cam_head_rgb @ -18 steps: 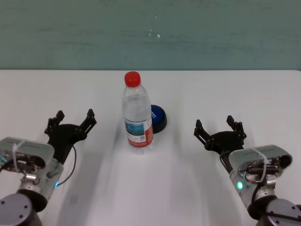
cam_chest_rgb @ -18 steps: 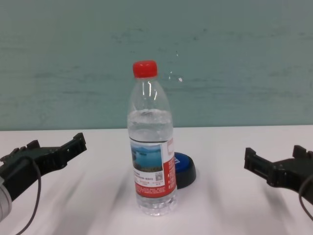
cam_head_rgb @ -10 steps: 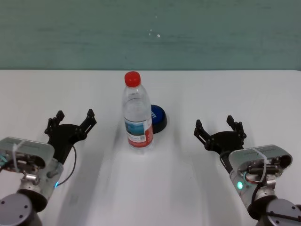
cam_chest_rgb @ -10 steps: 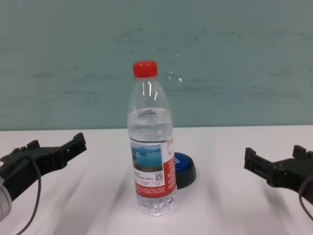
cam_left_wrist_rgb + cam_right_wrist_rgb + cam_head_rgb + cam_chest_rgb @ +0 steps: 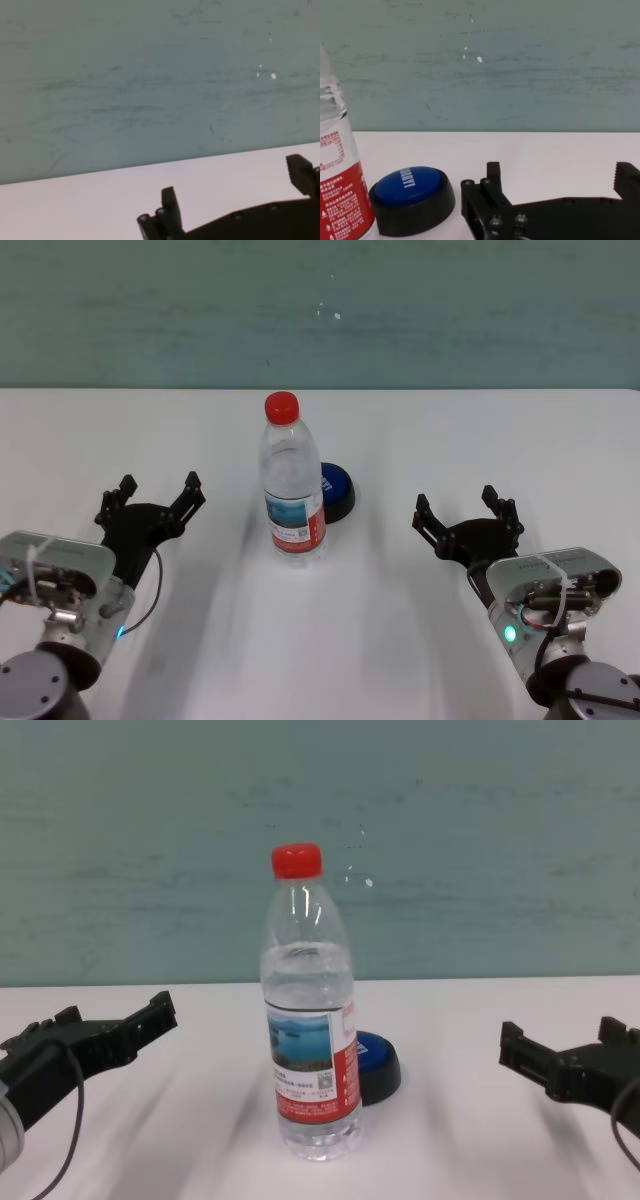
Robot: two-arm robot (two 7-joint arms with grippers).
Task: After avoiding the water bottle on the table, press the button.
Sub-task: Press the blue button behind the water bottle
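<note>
The water bottle [image 5: 291, 480] stands upright at the middle of the white table [image 5: 480, 430], with a red cap and a red, white and blue label; it also shows in the chest view [image 5: 309, 1010] and the right wrist view [image 5: 340, 190]. The blue button [image 5: 337, 490] sits just behind the bottle on its right, partly hidden by it; it shows in the chest view [image 5: 378, 1063] and the right wrist view [image 5: 410, 197]. My left gripper [image 5: 155, 495] is open and empty, left of the bottle. My right gripper [image 5: 462, 508] is open and empty, right of the button.
A teal wall [image 5: 320, 310] runs along the table's far edge. Bare tabletop lies between the left gripper and the bottle.
</note>
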